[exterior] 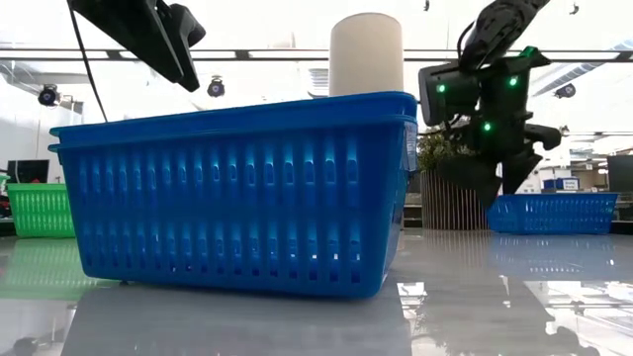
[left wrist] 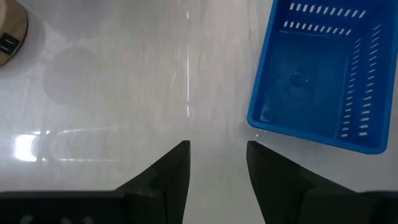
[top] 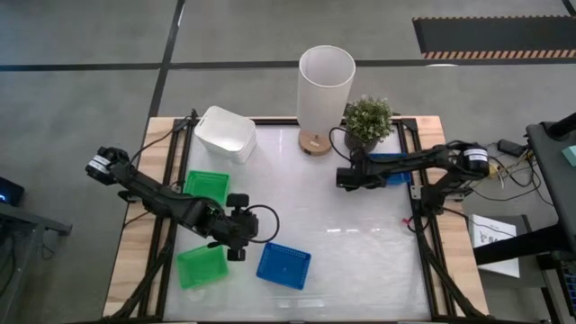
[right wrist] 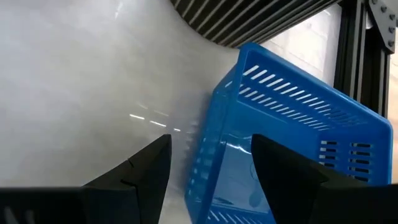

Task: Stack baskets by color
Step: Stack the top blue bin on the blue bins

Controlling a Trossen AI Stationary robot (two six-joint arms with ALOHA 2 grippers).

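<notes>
Three blue baskets show: two rest nested on the table near the front, large in the low view [exterior: 237, 198]; the other [top: 389, 168] sits at the back right under my right arm. My right gripper [right wrist: 211, 140] hangs open just over that basket's left end wall [right wrist: 214, 149], one finger over the inside and one outside; I cannot tell whether it touches. My left gripper [left wrist: 217, 146] stands open above bare table, left of the front blue baskets [left wrist: 323, 74]. Two green baskets [top: 207, 186] [top: 202, 266] lie on the left. White baskets [top: 225, 133] sit nested at the back left.
A tall white cylinder lamp [top: 324, 94] and a potted plant [top: 367, 121] stand at the table's far edge, close to my right gripper. Black frame rails [top: 423, 225] run along both sides. Bare tabletop [top: 360, 243] spreads across the middle and right.
</notes>
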